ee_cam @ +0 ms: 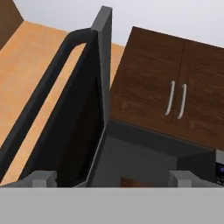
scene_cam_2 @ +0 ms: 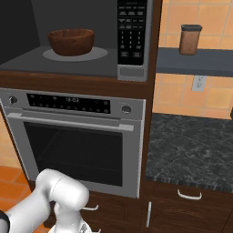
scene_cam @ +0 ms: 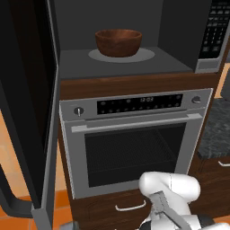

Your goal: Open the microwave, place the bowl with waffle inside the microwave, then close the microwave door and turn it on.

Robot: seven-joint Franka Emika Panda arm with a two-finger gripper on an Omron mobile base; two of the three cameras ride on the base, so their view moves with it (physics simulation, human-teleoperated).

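Note:
The microwave (scene_cam: 179, 31) stands open. Its door (scene_cam: 27, 112) is swung out to the left, with the black curved handle (scene_cam: 8, 193) low at the left edge. The dark-brown bowl (scene_cam: 118, 42) sits on the grey turntable (scene_cam: 148, 55) inside the cavity; its wall hides any waffle. From the right side, the bowl (scene_cam_2: 71, 42) sits left of the keypad (scene_cam_2: 132, 32). In the hand view my gripper (ee_cam: 112, 178) is open and empty, low and well short of the cavity, looking up at the open door (ee_cam: 83, 127) and its handle (ee_cam: 43, 92). My arm (scene_cam: 170, 188) is folded low before the oven.
A steel oven (scene_cam: 134, 143) with knobs sits right under the microwave. A dark stone counter (scene_cam_2: 191, 145) lies to the right, with a brown jar (scene_cam_2: 190, 39) on a shelf above it. Wooden cabinets (ee_cam: 175, 98) hang above the microwave.

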